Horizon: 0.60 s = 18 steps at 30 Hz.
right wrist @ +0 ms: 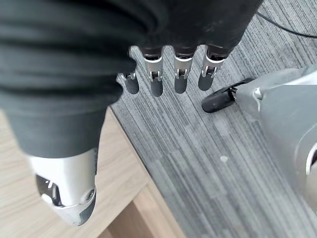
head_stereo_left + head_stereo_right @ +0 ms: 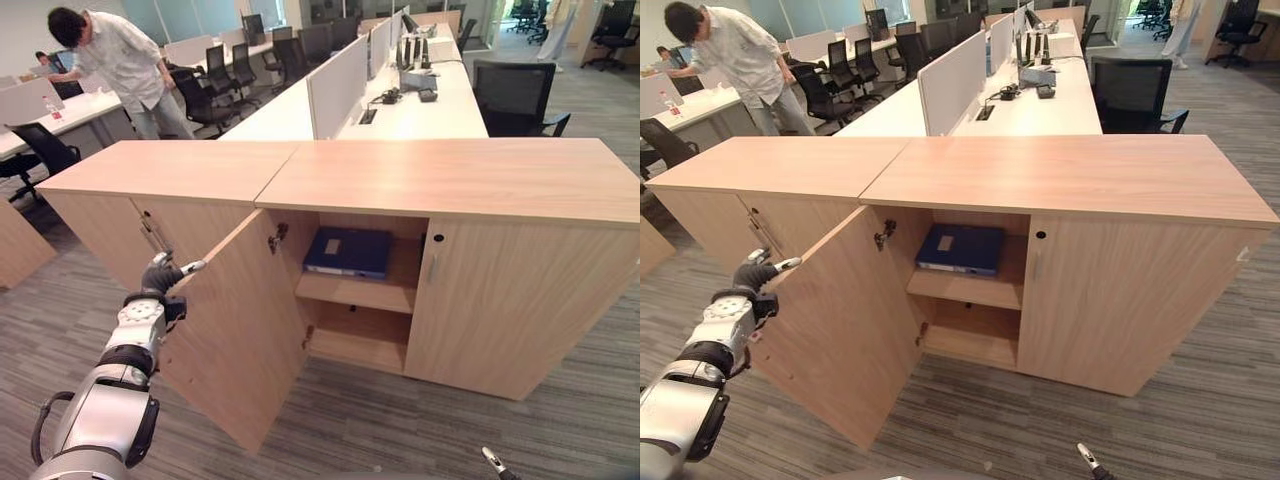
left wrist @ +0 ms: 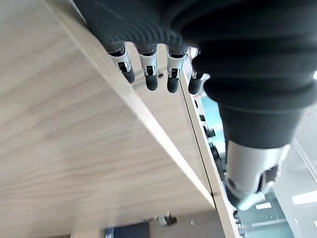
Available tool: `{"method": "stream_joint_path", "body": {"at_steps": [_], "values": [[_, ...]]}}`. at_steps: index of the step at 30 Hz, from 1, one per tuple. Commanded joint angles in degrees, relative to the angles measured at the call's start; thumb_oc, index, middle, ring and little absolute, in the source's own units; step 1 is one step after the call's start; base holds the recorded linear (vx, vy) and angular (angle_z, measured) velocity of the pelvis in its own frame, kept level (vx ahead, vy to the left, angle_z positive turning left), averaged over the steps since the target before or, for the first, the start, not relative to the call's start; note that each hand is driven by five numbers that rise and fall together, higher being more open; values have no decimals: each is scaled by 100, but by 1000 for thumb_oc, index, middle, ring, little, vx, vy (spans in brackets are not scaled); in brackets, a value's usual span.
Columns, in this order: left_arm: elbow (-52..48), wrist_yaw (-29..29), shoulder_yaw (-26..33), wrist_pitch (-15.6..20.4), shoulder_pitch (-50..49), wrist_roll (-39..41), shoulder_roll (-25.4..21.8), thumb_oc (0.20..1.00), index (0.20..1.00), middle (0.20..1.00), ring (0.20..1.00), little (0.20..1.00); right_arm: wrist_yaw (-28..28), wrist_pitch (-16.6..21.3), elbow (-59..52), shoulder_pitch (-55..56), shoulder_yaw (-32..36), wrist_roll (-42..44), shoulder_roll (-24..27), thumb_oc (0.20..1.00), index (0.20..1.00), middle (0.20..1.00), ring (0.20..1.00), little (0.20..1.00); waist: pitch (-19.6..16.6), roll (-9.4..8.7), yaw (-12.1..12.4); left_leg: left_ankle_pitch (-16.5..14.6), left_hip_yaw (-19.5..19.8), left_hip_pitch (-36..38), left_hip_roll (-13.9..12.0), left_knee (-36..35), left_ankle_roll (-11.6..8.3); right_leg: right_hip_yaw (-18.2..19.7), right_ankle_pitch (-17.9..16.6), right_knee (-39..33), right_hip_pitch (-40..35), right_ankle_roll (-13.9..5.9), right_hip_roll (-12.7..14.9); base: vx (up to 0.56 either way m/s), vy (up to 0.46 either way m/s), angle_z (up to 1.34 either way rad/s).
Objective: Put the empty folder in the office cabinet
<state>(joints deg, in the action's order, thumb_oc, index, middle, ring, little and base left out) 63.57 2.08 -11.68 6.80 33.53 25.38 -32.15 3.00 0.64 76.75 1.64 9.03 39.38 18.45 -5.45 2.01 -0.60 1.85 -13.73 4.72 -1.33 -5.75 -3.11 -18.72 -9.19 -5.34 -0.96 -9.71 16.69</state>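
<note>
Left eye view: a blue folder (image 2: 348,250) lies flat on the upper shelf of the wooden cabinet (image 2: 520,180), toward the shelf's left edge. My left hand (image 2: 160,274) rests at the outer edge of the open door (image 2: 235,330), fingers (image 3: 151,79) straight, clamped on nothing. My right hand (image 1: 163,79) hangs relaxed above the carpet. Being empty, the folder should feel light and stiff; its spine looks easiest to grasp.

No legible text, nos. or signs. Blue folder (image 2: 348,250), frame centre on cabinet (image 2: 520,300) upper shelf, has pale label; print too small to read.
</note>
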Motion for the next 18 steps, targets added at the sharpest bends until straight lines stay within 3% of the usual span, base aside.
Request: {"method": "stream_joint_path", "body": {"at_steps": [1,7,12,18], "values": [[255,-185,-107,-113,-14,-269,654,1000,1000,1000,1000,1000,-16,92,483,-543,-33,76,75,1000,1000,1000,1000,1000,279,-81,-116,-572,424,-48,-61,75,125,-64,260,34,-366,-214,122,0,0,0],[-1275,-305,-586,-22,-746,-240,1484,1000,1000,1000,1000,1000,-91,122,521,-606,74,122,-49,1000,1000,1000,1000,1000,354,-126,-45,-577,537,-78,-56,75,142,-148,301,34,-387,-197,120,-8,-5,2],[-1506,-502,-995,-125,-1191,-117,2024,1000,1000,1000,1000,1000,-98,96,537,-744,37,175,-170,1000,1000,1000,1000,1000,412,-144,-18,-576,611,-126,-56,75,155,-183,330,34,-372,-179,118,-18,-13,9],[-2619,-787,-1739,-173,-1283,485,2283,1000,1000,1000,1000,1000,-143,56,548,-894,-76,269,-262,1000,1000,1000,1000,1000,515,-139,-22,-579,686,-160,-69,75,159,-223,357,34,-381,-169,92,-8,-8,3]]}}
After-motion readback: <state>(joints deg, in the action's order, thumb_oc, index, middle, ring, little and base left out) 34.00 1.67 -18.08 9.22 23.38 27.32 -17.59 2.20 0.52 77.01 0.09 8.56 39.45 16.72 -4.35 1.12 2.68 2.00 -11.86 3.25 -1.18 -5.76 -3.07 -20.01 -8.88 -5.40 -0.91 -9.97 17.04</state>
